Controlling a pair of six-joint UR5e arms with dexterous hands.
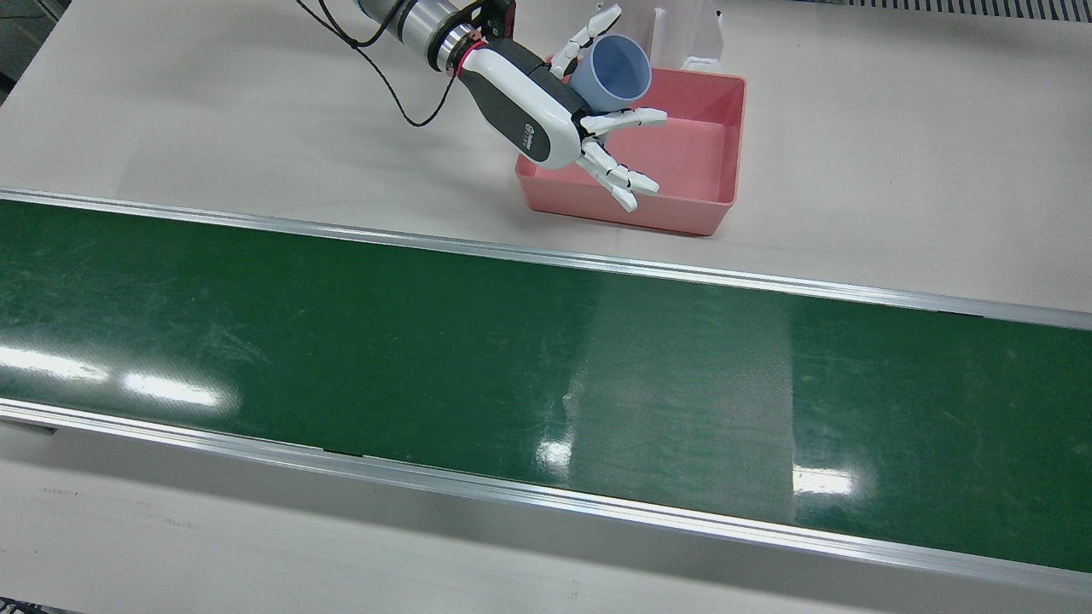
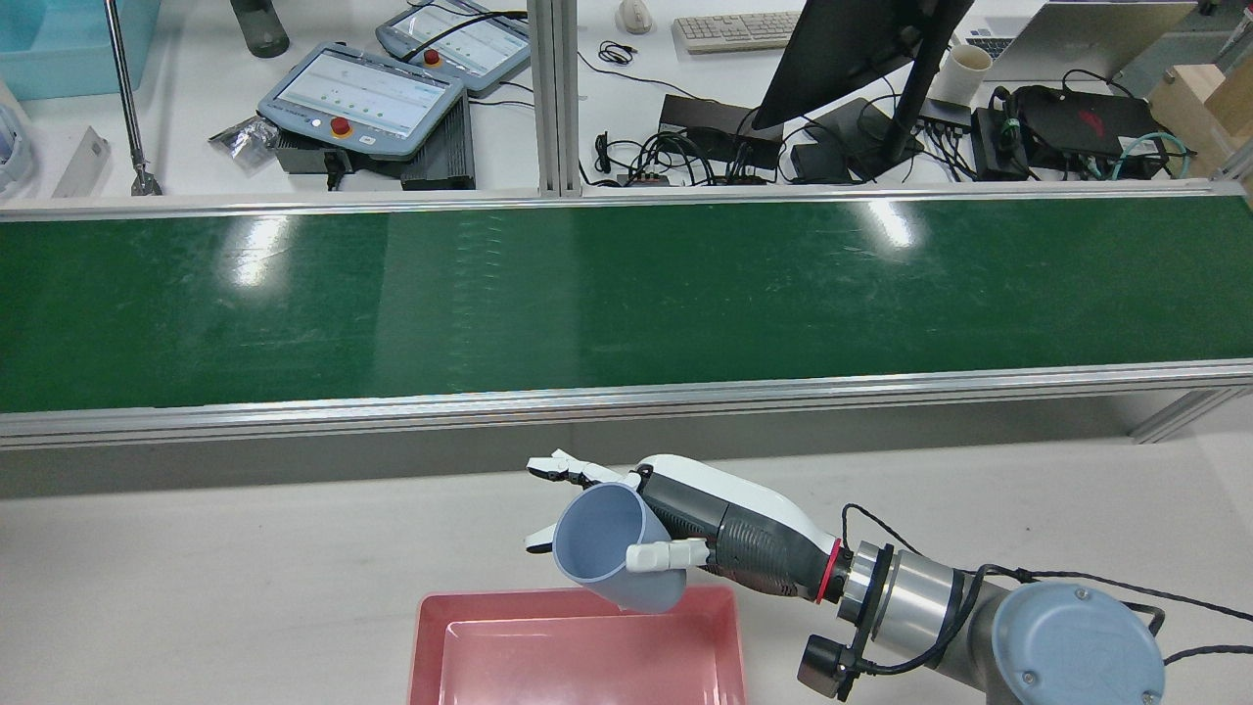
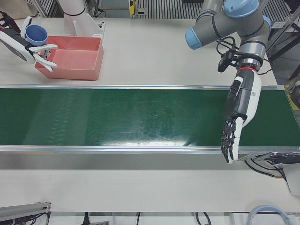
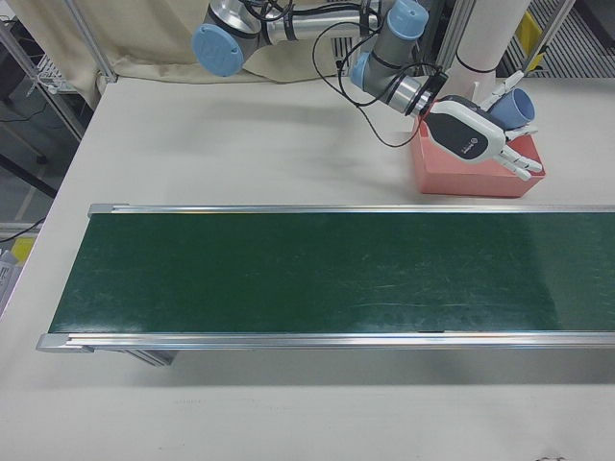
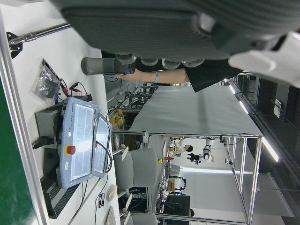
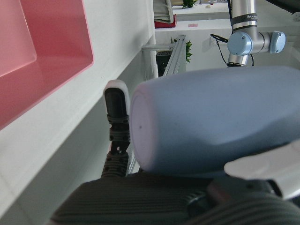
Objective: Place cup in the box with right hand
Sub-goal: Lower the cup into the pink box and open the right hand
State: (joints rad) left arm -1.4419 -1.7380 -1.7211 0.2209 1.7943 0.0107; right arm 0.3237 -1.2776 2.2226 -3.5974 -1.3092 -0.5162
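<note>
Right hand (image 1: 546,107) is clamped around the blue cup (image 1: 612,72), held tilted in the air over the pink box (image 1: 682,153) near the table's robot-side edge, so only the lowering and release are left to be done

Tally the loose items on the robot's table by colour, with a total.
Blue: 1, the cup, held in the right hand
Pink: 1, the box
Total: 2
</note>
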